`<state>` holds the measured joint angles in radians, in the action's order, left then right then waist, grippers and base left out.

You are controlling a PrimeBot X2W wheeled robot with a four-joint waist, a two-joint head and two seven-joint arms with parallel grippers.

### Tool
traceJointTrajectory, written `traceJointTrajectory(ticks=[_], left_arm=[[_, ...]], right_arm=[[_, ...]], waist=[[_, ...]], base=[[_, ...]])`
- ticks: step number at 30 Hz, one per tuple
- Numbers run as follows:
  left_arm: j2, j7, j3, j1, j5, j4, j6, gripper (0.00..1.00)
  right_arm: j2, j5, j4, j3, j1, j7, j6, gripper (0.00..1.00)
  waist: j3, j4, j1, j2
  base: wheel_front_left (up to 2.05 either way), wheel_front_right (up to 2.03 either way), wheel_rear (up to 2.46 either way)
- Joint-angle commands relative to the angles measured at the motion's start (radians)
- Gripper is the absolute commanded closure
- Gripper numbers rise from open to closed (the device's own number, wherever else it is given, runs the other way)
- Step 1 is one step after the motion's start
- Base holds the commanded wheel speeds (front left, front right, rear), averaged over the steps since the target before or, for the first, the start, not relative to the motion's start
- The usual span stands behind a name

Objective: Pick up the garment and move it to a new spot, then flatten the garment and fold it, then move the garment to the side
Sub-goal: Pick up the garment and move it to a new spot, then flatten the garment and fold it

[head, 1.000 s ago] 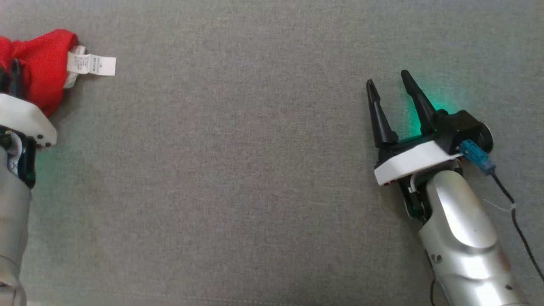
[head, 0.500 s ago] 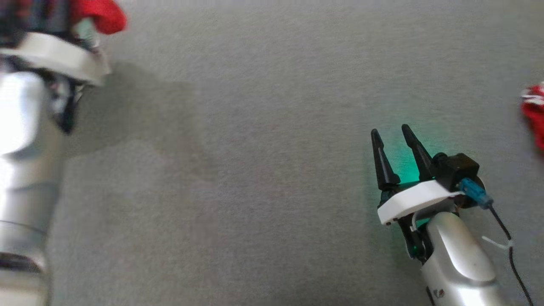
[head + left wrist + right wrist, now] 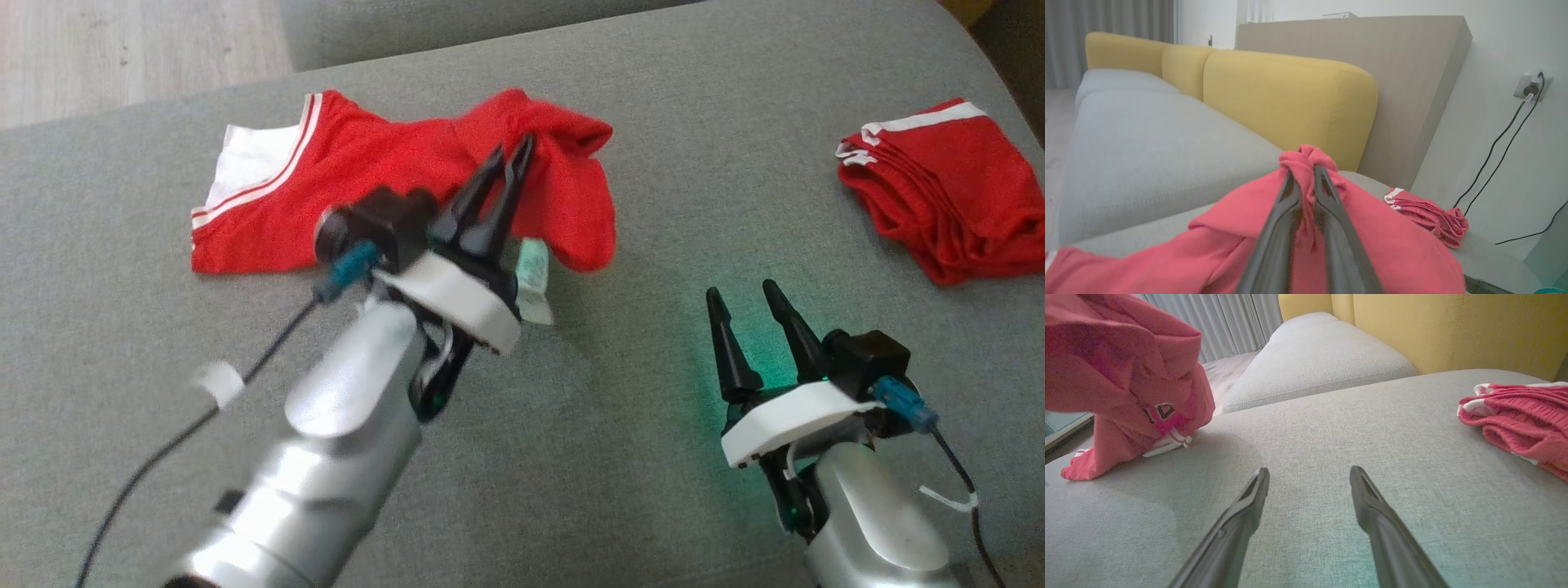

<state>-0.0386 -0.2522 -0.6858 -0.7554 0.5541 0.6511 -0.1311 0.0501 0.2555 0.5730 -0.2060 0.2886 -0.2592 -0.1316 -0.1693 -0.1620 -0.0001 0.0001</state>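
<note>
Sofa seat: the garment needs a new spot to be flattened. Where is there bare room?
Bare cushion lies between the held garment and the folded red pile, around the right gripper. Crowded at the back left and far right edge.

garment (image 3: 367, 155) on cushion (image 3: 588, 474) at left, folded pile (image 3: 939, 204) well apart at right

Left gripper (image 3: 513, 153): fingers pressed nearly together, garment (image 3: 1308, 156) pinched at their tips. Left forearm (image 3: 343, 441) slants up and to the right behind it. Right gripper (image 3: 743, 292): fingers spread, holding nothing. Right forearm (image 3: 865, 523) low behind it.
</note>
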Motion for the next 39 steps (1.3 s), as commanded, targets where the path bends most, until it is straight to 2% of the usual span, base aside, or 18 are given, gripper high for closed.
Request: traceJointTrajectory(ticks=[1, 5, 9, 16, 17, 23, 29, 39], left_arm=[[-0.018, -0.009, 0.027, 0.0, 0.019, -0.015, 0.016, 0.0], [-0.013, -0.009, 0.039, 0.054, 0.023, -0.013, 0.067, 0.0], [-0.018, -0.009, 0.114, 0.115, -0.024, -0.053, 0.115, 0.0], [-0.109, -0.009, 0.326, 0.35, -0.137, -0.179, 0.159, 0.0], [-0.109, -0.009, 0.326, 0.35, -0.137, -0.179, 0.159, 0.0], [-0.125, -0.009, 0.479, 0.595, -0.24, -0.285, 0.16, 0.0], [-0.067, -0.009, 0.566, 0.774, -0.325, -0.373, 0.157, 0.0], [-0.024, -0.009, 0.632, 0.841, -0.395, -0.379, 0.117, 0.0]], right_arm=[[0.0, 0.008, -0.026, -0.027, 0.012, -0.003, 0.001, 0.0], [0.0, 0.013, -0.02, -0.028, 0.021, -0.003, 0.001, 0.0], [0.0, 0.012, -0.022, -0.014, 0.022, -0.003, 0.001, 0.0], [0.0, 0.013, -0.03, 0.002, -0.001, -0.003, 0.001, 0.0], [0.0, 0.013, -0.03, 0.002, -0.001, -0.003, 0.001, 0.0], [0.0, 0.013, -0.027, 0.016, -0.045, -0.003, 0.001, 0.0], [0.0, 0.021, -0.026, 0.032, -0.109, -0.003, 0.001, 0.0], [0.0, 0.03, -0.032, 0.049, -0.164, -0.003, 0.001, 0.0]], waist=[[-0.005, -0.004, 0.0001, -0.0001], [-0.014, 0.006, 0.0001, -0.0001], [-0.012, 0.037, 0.0001, -0.0001], [0.025, 0.088, 0.0001, -0.0001], [0.025, 0.088, 0.0001, -0.0001], [0.07, 0.126, 0.0001, -0.0001], [0.121, 0.15, 0.0001, -0.0001], [0.159, 0.16, 0.0001, -0.0001]], base=[[0.0, 0.0, 0.0], [0.0, 0.0, 0.0], [0.0, 0.0, 0.0], [0.0, 0.0, 0.0], [0.0, 0.0, 0.0], [0.0, 0.0, 0.0], [0.0, 0.0, 0.0], [0.0, 0.0, 0.0]])
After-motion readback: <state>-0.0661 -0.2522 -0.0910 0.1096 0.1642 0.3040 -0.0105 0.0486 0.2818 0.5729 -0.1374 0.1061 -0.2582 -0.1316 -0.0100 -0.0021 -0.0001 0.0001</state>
